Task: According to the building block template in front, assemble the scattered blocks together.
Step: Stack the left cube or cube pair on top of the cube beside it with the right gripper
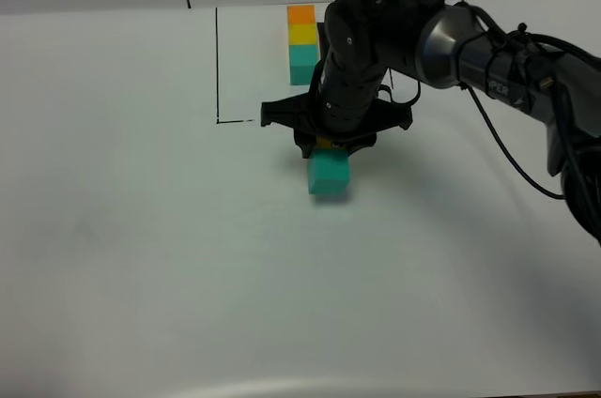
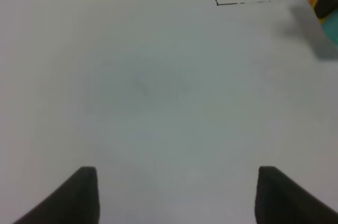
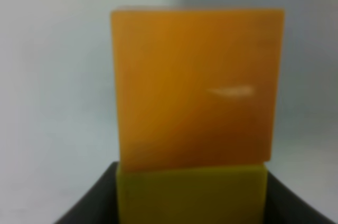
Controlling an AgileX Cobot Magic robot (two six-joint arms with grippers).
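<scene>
1. My right end effector (image 1: 329, 142) is closed, pinching the yellow block (image 3: 190, 195); the orange block (image 3: 195, 86) touches it.
2. The teal block (image 1: 329, 174) sits at six o'clock from the template (image 1: 301, 44).
3. My left end effector (image 2: 174, 195) hangs partly open, holding nothing.
4. The blocks look light and stiff; squeeze flat sides.

Lab bench: bare white tabletop (image 1: 141, 229), robot arm (image 1: 451, 41).

Template (image 1: 301, 44) behind scattered blocks (image 1: 329, 174); blocks touching in row.
</scene>
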